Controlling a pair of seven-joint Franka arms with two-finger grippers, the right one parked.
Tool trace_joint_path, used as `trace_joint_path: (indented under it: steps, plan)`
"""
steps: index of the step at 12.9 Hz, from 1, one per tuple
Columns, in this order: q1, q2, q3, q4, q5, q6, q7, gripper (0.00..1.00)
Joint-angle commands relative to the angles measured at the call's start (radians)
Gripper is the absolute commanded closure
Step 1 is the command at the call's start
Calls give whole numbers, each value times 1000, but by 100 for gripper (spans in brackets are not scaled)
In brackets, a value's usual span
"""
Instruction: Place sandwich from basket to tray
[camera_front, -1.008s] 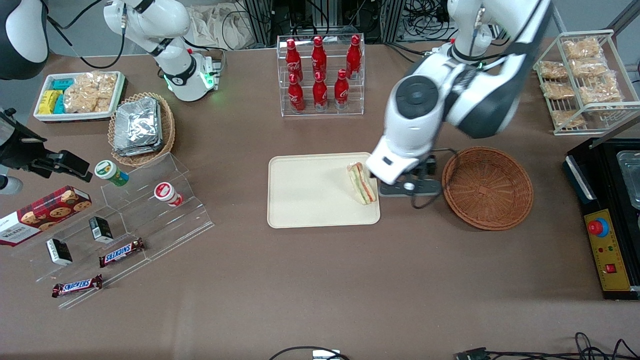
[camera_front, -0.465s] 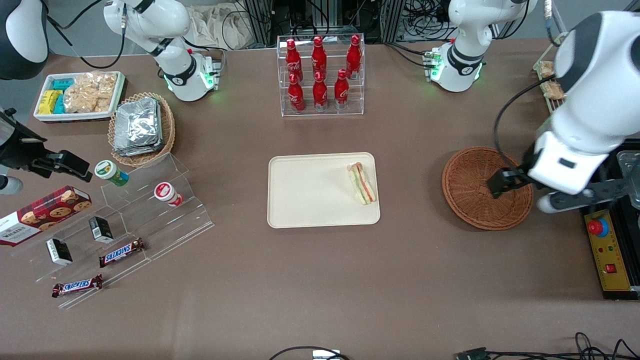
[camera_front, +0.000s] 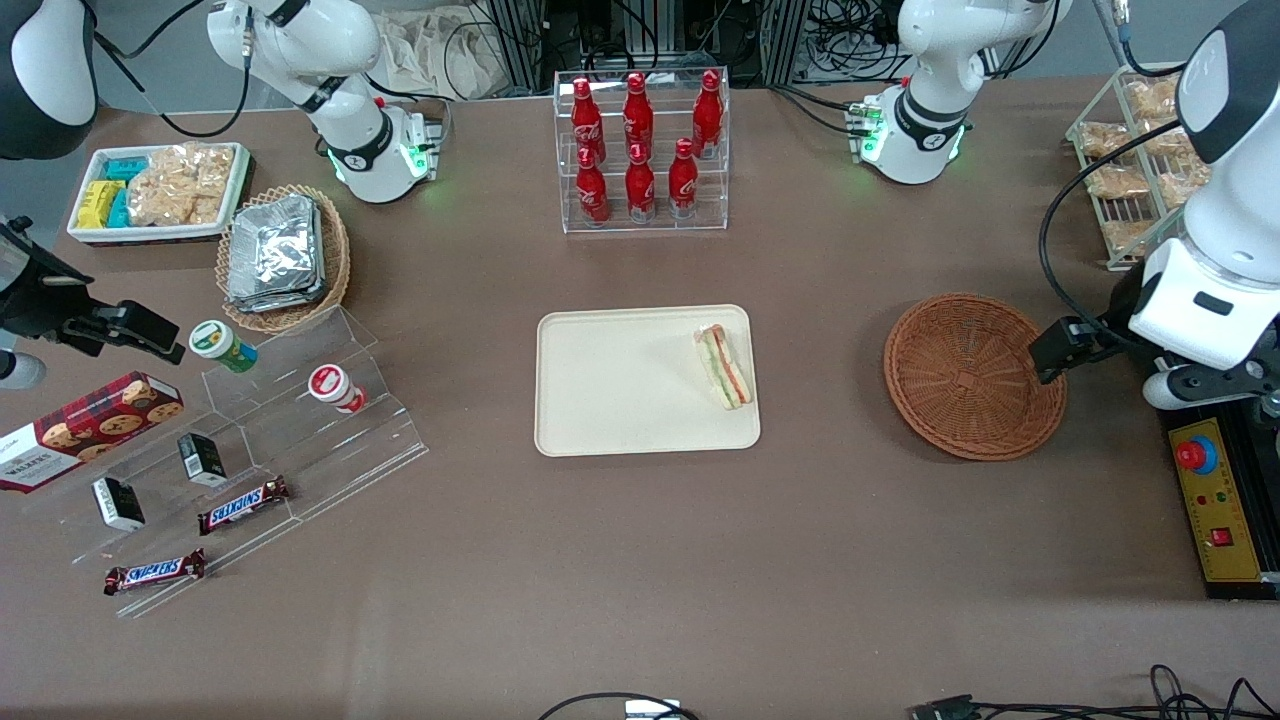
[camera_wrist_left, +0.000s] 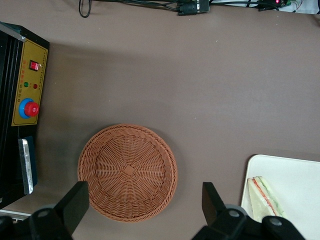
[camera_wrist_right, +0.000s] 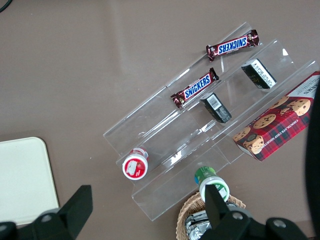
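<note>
one sandwich (camera_front: 724, 365) lies on the tray (camera_front: 620, 400), on its edge at the end toward my working arm's side, the green and red filling layers showing along its side. well apart from the tray, toward my end of the table, sits the reddish-brown basket (camera_front: 974, 374) with nothing in it, and next past it the black control box (camera_front: 1215, 500) with its red button. my gripper (camera_wrist_left: 145, 207) hangs above the basket's outer rim with its fingers (camera_wrist_left: 75, 202) spread wide, holding nothing.
</note>
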Motion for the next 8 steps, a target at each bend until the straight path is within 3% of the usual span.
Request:
trace_joint_path:
  steps: [1,3,5,7,8]
  plan:
    - [16,-28,-12,-16,-12,-17,18,0]
    - [2,-45,7,-17,-15,-56,17,0]
    - [-103,-85,140,-46,-46,-60,17,0]
    - [-153,-131,244,-97,-141,-60,27,0]
    - [-208,-167,314,-149,-153,-34,35,0]
